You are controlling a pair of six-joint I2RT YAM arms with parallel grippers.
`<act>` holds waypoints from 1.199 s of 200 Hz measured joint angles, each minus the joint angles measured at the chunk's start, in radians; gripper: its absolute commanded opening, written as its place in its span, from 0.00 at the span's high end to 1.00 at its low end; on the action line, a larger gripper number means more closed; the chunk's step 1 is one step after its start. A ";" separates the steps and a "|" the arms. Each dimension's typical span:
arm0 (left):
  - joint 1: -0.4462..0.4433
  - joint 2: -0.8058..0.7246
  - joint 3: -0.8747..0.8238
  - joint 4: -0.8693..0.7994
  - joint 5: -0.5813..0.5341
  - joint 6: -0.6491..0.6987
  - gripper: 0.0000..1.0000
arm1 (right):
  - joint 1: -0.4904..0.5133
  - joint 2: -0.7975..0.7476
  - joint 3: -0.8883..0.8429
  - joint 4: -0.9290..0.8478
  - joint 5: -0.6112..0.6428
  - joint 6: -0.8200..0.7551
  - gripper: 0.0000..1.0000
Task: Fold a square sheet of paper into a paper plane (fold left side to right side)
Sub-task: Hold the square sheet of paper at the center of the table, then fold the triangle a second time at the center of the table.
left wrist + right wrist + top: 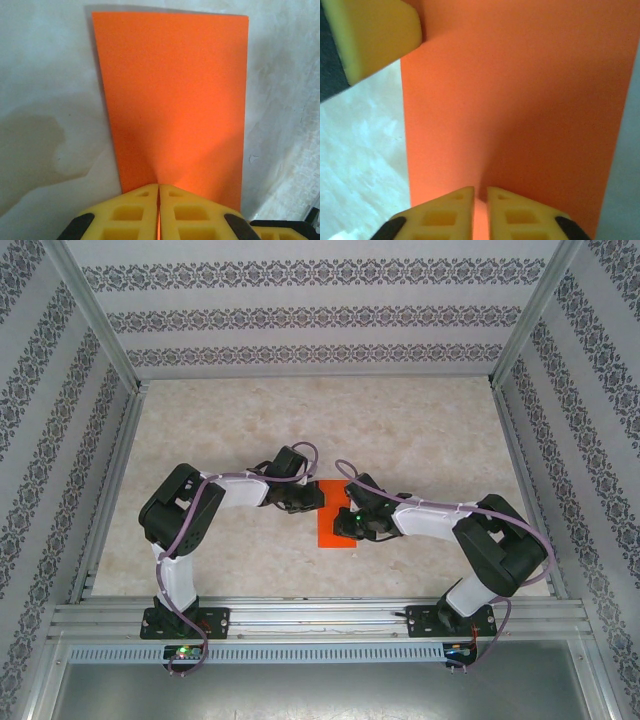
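Left gripper: yellow fingers pressed together, pinching the near edge of the square sheet of paper; a sliver of orange shows in the seam between them. Right gripper: jaws parted by a narrow gap, tips over the same sheet, not clamping it. The sheet lies as a tall rectangle mid-table, between both grippers.

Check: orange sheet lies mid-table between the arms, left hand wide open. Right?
No. The left hand is shut, pinching the near edge of the orange sheet, as the left wrist view shows. The rest stands.
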 measured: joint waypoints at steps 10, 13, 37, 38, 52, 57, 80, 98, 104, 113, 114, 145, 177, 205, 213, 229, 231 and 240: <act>0.000 -0.001 0.000 0.000 -0.002 0.002 0.90 | 0.000 -0.019 0.000 -0.003 -0.006 0.006 0.69; 0.000 -0.001 0.000 0.000 -0.002 0.003 0.90 | -0.001 -0.028 0.000 -0.004 -0.009 0.005 0.67; -0.001 -0.004 -0.005 0.001 -0.006 0.005 0.90 | -0.026 -0.122 0.000 -0.021 -0.034 0.002 0.57; -0.001 -0.005 -0.005 0.001 -0.006 0.005 0.90 | -0.027 -0.124 0.000 -0.021 -0.036 0.001 0.57; -0.001 -0.012 -0.013 0.000 -0.012 0.007 0.91 | -0.062 -0.178 -0.001 -0.037 -0.057 -0.006 0.55; -0.001 -0.013 -0.014 0.000 -0.014 0.007 0.91 | -0.076 -0.194 -0.003 -0.043 -0.066 -0.009 0.55; -0.001 -0.017 -0.019 0.001 -0.018 0.007 0.90 | -0.134 -0.241 -0.033 -0.079 -0.101 -0.028 0.55; -0.001 -0.021 -0.023 0.001 -0.021 0.008 0.90 | -0.151 -0.248 -0.072 -0.116 -0.121 -0.032 0.55; -0.001 -0.022 -0.024 0.001 -0.022 0.009 0.90 | -0.151 -0.247 -0.084 -0.127 -0.127 -0.032 0.56; -0.001 -0.023 -0.026 0.001 -0.024 0.010 0.90 | -0.151 -0.247 -0.101 -0.141 -0.140 -0.031 0.56; -0.001 -0.023 -0.026 0.001 -0.024 0.010 0.90 | -0.151 -0.247 -0.103 -0.142 -0.141 -0.031 0.56; -0.001 -0.024 -0.027 0.001 -0.025 0.011 0.90 | -0.151 -0.238 -0.130 -0.151 -0.173 -0.027 0.56; -0.001 -0.024 -0.027 0.002 -0.025 0.011 0.90 | -0.151 -0.203 -0.130 -0.132 -0.192 -0.022 0.56; -0.001 -0.024 -0.027 0.002 -0.024 0.011 0.90 | -0.138 -0.170 -0.130 -0.113 -0.199 -0.019 0.56; -0.001 -0.024 -0.027 0.002 -0.024 0.011 0.90 | -0.135 -0.163 -0.130 -0.109 -0.200 -0.018 0.57; -0.001 -0.024 -0.027 0.002 -0.024 0.011 0.90 | -0.131 -0.151 -0.130 -0.100 -0.202 -0.014 0.58; -0.001 -0.024 -0.027 0.002 -0.024 0.011 0.91 | -0.131 -0.150 -0.130 -0.099 -0.202 -0.014 0.58; -0.001 -0.024 -0.027 0.002 -0.025 0.011 0.90 | -0.131 -0.148 -0.130 -0.098 -0.206 -0.009 0.59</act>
